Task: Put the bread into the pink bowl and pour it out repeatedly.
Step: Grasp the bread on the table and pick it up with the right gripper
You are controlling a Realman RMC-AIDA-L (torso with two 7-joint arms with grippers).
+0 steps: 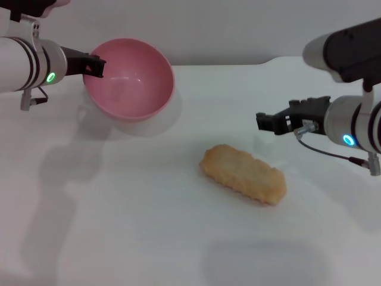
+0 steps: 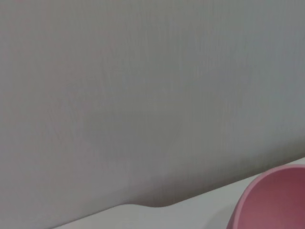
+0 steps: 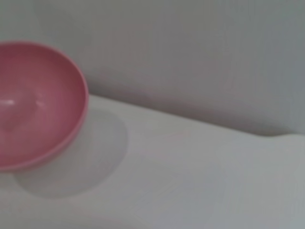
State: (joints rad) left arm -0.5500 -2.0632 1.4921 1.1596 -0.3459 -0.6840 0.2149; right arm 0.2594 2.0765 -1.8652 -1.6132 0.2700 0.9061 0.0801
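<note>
One bread is shown lying flat on the white table, slightly right of centre in the head view, its long axis running diagonally from upper left to lower right. It is seen as an elongated loaf with an orange-golden crust, a rough, ridged surface, and rounded ends. One pink bowl is shown at the far left of the table, tipped so that its opening is turned toward the camera and the bread; its glossy, smooth inside is visible and holds nothing. The bowl is plain pink, round and deep. The bread and the bowl are well apart. The left gripper is pinched onto the bowl's rim at its left edge, and the bowl is held tilted by it. The right gripper is held above the table to the right of the bread, apart from it and gripping nothing; whether its fingers are spread or pressed together cannot be told. In the right wrist view the tilted bowl is seen with its shadow on the table.
</note>
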